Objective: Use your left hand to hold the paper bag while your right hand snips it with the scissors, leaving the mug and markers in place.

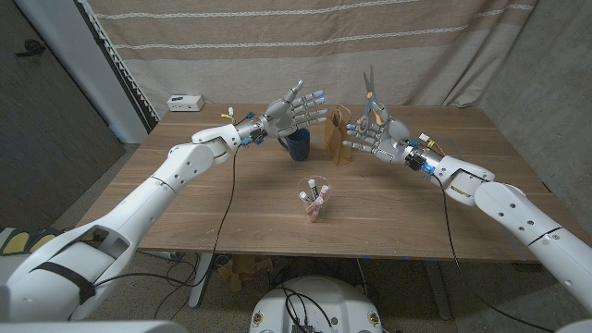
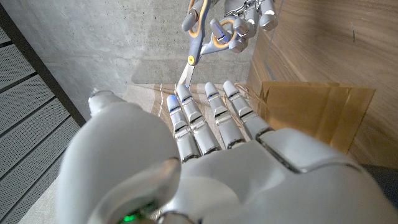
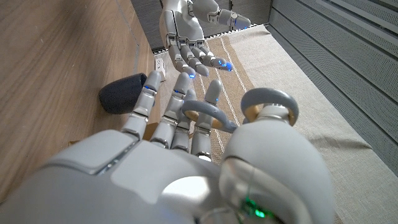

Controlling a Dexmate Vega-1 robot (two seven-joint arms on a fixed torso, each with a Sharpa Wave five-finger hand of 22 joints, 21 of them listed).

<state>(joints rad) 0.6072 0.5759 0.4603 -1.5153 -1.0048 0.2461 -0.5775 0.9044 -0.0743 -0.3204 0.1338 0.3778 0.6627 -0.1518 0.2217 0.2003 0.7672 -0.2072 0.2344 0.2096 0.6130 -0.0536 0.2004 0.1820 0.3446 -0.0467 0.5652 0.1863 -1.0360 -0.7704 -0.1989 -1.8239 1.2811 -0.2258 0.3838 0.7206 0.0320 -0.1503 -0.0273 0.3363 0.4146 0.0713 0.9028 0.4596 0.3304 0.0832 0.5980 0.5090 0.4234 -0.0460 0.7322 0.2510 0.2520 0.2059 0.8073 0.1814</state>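
Wooden table [image 1: 231, 208], paper bag [image 1: 339, 141] between left hand [image 1: 294, 113], right hand [image 1: 375, 134]

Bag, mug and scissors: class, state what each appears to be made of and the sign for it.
Bag: brown kraft paper, matte, sharply creased, stands stiffly.
Mug: dark blue, probably glazed ceramic; thick walls, though the finish is hard to judge.
Scissors in the right robot hand: shiny metal blades, grey-and-orange handles, likely plastic.

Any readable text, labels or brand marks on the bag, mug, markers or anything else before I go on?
None can be read.
paper bag: plain brown, no print visible.
mug: dark, no marking visible.
markers in their clear cup: any print is too small to read.
white box at the table's far corner: too small to tell.
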